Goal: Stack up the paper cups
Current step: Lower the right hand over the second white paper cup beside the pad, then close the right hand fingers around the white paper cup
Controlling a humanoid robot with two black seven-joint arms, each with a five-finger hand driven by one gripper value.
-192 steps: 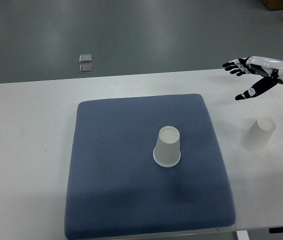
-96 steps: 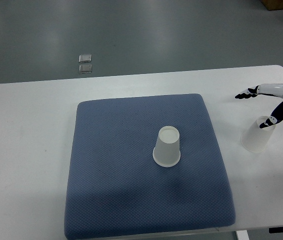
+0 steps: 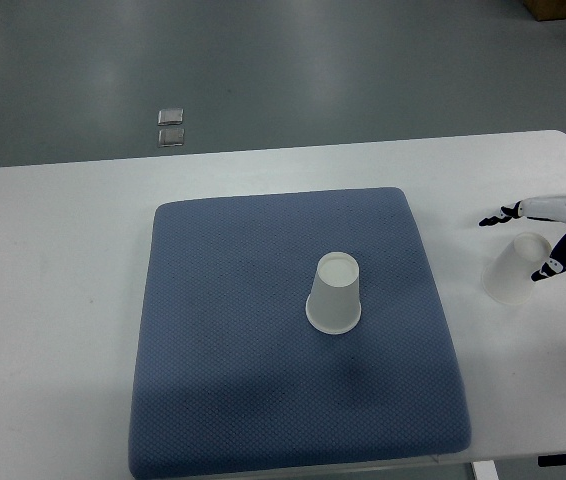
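Fingers (image 3: 548,268) of the right hand (image 3: 553,235) spread around an inverted white paper cup (image 3: 513,272) near the white counter's (image 3: 53,300) right edge, not yet clamped; closing comes next, then carrying to the second inverted cup (image 3: 334,293) mid-blue mat (image 3: 223,380).

The right hand (image 3: 548,235) is lower in the frame than a second ago: from the upper right, well above the paper cup (image 3: 516,269) at the right edge, it now sits at that cup's level. Less of the hand shows, as it lies closer to the right border. Its fingers (image 3: 498,215), earlier spread wide and clear of the cup, now bracket the cup's upturned base, the thumb (image 3: 553,265) just beside its right side.
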